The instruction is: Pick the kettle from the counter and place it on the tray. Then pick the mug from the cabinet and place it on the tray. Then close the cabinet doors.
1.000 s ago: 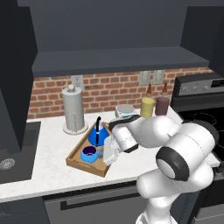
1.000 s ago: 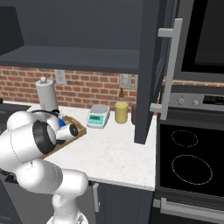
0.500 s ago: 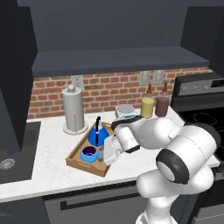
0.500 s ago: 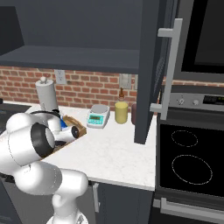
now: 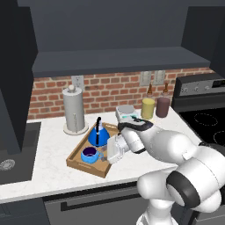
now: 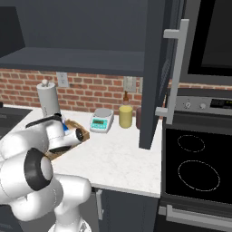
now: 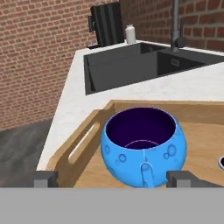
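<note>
now mug [image 7: 143, 146] sits on tray [image 7: 83, 146], hand [image 7: 111, 179] spread apart.

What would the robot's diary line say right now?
kettle: on tray | mug: on tray, between open gripper fingers, not gripped | cabinet door: open

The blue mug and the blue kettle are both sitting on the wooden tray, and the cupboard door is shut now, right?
Not quite. The mug and the kettle do sit on the tray, as the left base view shows. But the cabinet door is open: the right base view shows it swung out over the counter.
</note>
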You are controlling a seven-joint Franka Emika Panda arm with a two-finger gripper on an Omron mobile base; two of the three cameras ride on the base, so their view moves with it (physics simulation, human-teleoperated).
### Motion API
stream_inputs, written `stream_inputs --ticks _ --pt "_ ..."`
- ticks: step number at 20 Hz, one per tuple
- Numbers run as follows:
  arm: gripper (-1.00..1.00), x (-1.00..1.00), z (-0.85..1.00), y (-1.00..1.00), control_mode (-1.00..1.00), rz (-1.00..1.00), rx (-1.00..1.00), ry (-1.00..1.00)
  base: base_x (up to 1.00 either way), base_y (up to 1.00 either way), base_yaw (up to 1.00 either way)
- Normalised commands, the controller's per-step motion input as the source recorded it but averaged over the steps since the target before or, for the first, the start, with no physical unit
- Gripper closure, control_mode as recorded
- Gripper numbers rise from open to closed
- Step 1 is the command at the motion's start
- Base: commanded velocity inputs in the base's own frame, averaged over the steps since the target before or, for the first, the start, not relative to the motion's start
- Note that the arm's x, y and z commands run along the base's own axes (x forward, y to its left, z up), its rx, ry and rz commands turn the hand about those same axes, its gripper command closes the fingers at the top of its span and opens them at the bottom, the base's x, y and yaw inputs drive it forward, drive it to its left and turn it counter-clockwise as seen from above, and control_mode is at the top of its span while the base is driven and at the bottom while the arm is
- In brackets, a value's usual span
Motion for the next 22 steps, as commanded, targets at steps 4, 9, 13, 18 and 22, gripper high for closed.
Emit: stream_inputs --ticks 4,9,13,18,22 --pt "-1.0 -0.14 0.73 -0.24 -1.0 0.0 0.02 0.11 0.0 0.0 0.0" --pt "-1.0 -0.24 0.72 -0.34 -1.0 -0.02 0.01 0.05 0.0 0.0 0.0" --pt "-1.0 -0.34 0.55 -0.38 -1.0 -0.08 0.05 0.05 0.0 0.0 0.0" --pt "-1.0 -0.51 0.35 -0.53 -1.0 -0.14 0.11 0.01 0.0 0.0 0.0" --pt "-1.0 -0.62 -0.01 -0.41 -1.0 -0.15 0.1 -0.06 0.0 0.0 0.0"
